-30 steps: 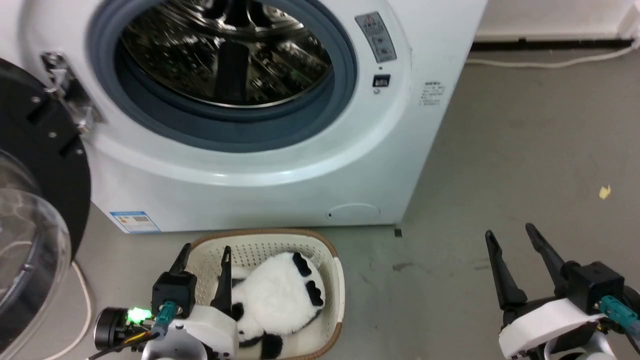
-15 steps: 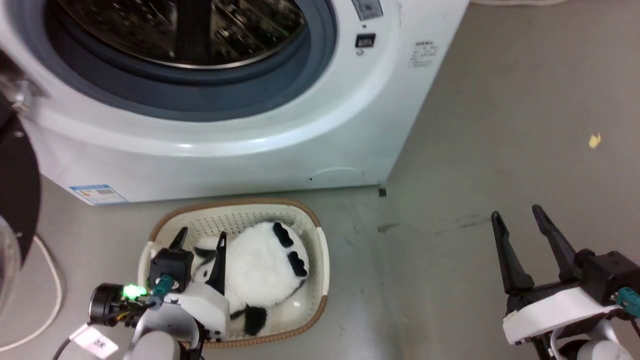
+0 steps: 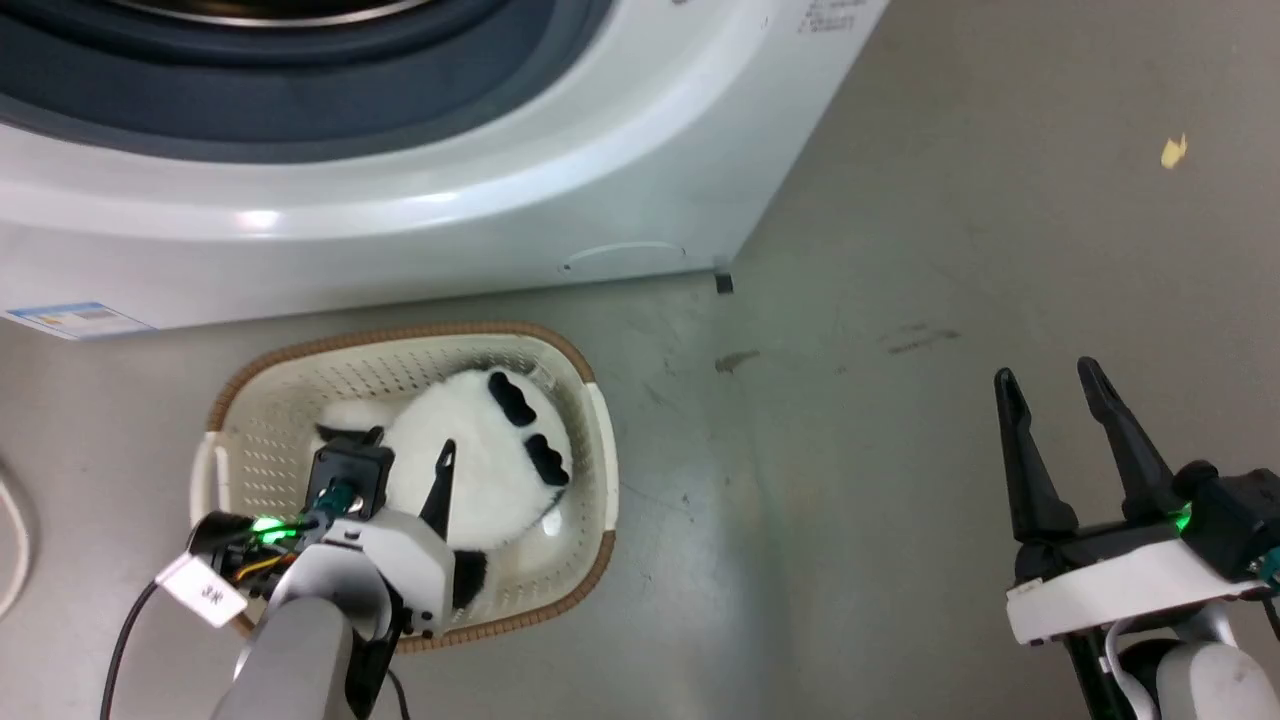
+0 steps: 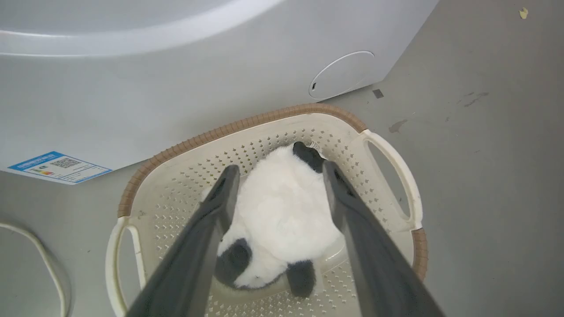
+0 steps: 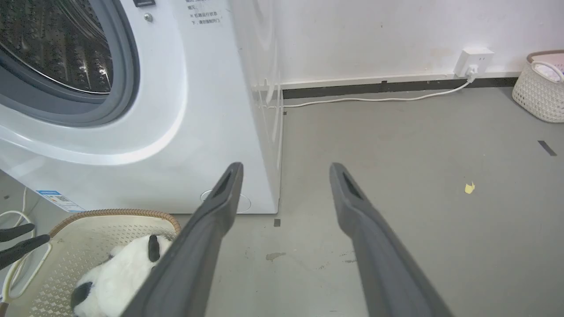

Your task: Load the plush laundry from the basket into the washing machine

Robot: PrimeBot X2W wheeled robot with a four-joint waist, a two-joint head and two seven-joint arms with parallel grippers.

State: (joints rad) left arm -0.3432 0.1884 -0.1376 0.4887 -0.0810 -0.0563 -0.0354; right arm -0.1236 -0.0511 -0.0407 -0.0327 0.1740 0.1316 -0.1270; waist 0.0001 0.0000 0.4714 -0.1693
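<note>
The plush laundry (image 3: 480, 465), a fluffy white toy with black patches, lies in the cream basket (image 3: 260, 420) on the floor in front of the washing machine (image 3: 500, 210). My left gripper (image 3: 408, 448) hangs open just above the toy, one finger on each side of its body. The left wrist view shows the toy (image 4: 282, 211) between those spread fingers (image 4: 220, 198), inside the basket (image 4: 387, 154). My right gripper (image 3: 1050, 385) stands open over bare floor at the right, holding nothing. In the right wrist view the machine's steel drum (image 5: 53, 48) shows, with the toy (image 5: 119, 268) at the lower left.
A white cable (image 5: 374, 99) runs along the back wall to a socket (image 5: 473, 61). A second woven basket (image 5: 539, 92) stands at the far right by the wall. A yellow scrap (image 3: 1172, 152) lies on the grey floor. Another cable (image 4: 39, 255) curls left of the basket.
The head camera has tilted down, so the machine slid up the picture. My left gripper has come lower over the toy, still open. The right gripper has moved a little lower and to the side, still open.
</note>
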